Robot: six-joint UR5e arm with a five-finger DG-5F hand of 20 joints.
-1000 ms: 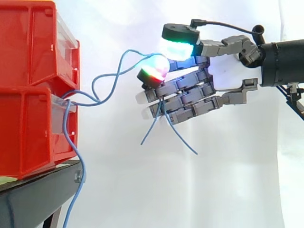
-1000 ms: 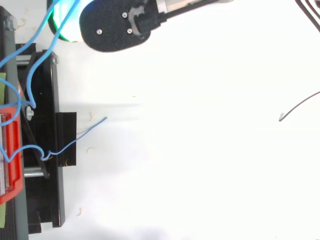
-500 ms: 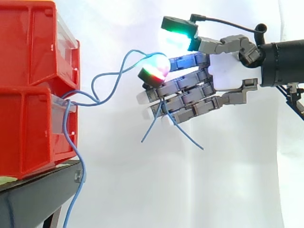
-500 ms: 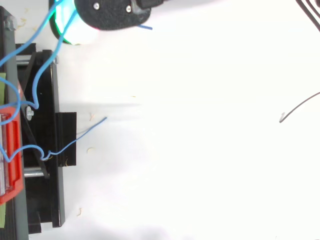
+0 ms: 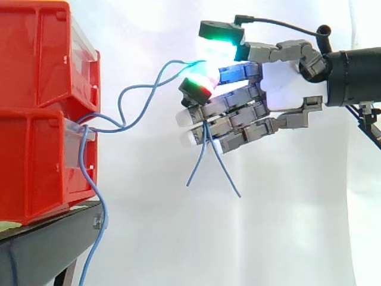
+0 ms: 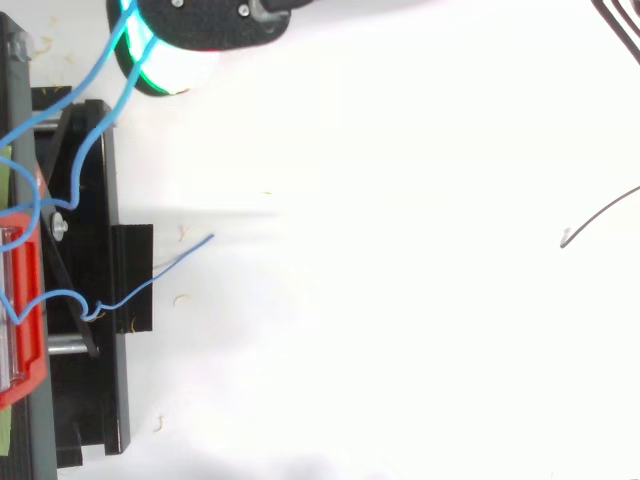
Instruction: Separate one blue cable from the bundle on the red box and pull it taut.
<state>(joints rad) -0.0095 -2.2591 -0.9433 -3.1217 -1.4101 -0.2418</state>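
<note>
the hand pinches the blue cable between thumb and fingers, away from the red box, ends dangling below, but the span sags in loops, so tightening remains.

The hand is built of matt grey links that look like plastic, with a smooth white palm. Its pads are translucent under matt black caps. The thin cable in it is smooth and faintly glossy. Beyond the pads, the bins are glossy red plastic with clear fronts, and they stand on a matt black stand. Behind the hand hangs a matt white cloth curtain.
</note>
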